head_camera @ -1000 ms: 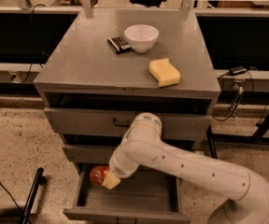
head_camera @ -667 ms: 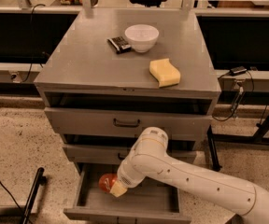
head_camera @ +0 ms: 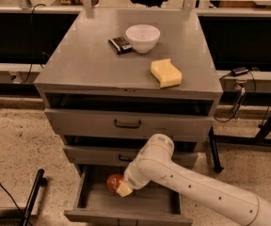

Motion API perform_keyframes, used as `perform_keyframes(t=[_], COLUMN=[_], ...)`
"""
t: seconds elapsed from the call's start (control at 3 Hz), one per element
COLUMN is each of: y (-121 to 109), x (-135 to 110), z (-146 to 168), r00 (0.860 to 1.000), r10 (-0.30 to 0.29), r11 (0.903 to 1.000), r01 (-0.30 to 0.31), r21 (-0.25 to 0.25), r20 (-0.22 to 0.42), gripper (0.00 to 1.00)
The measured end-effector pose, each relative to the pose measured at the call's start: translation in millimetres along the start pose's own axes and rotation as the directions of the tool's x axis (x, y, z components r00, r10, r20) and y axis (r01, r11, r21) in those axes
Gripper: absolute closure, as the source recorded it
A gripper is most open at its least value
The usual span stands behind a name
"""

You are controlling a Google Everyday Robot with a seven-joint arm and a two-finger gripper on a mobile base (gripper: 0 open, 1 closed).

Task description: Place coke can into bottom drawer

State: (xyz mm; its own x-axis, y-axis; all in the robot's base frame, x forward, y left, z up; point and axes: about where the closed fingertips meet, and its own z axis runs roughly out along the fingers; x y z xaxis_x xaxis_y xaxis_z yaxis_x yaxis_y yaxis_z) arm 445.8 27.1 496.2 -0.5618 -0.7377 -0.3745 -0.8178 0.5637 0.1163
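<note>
Your gripper (head_camera: 121,188) has its fingers (head_camera: 124,190) clamped on the can (head_camera: 113,182), which sticks out left of them, over the open drawer (head_camera: 126,216).

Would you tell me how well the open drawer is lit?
Camera view: the cabinet top is brightly lit; the bottom drawer is dimmer, its rear in shadow under the drawers above; the gripper holds the coke can over that shaded part.
</note>
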Motion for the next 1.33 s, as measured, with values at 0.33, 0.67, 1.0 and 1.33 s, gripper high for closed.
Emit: perform_keyframes(t=[0.33, 0.67, 1.0, 1.33], y=[-37.5, -68.8, -84.4, -85.3], x=[32.1, 62.6, 79.3, 80.4], z=[45.5, 79.0, 93.4, 94.5], r00=[0.992, 0.962, 0.942, 0.941], r10=[0.111, 0.219, 0.270, 0.273], r11=[0.9930, 0.9724, 0.9562, 0.9552], r01=[-0.113, -0.229, -0.287, -0.290], r21=[0.033, 0.043, 0.058, 0.059], r20=[0.064, 0.161, 0.201, 0.202], gripper=[1.00, 1.00, 1.00, 1.00])
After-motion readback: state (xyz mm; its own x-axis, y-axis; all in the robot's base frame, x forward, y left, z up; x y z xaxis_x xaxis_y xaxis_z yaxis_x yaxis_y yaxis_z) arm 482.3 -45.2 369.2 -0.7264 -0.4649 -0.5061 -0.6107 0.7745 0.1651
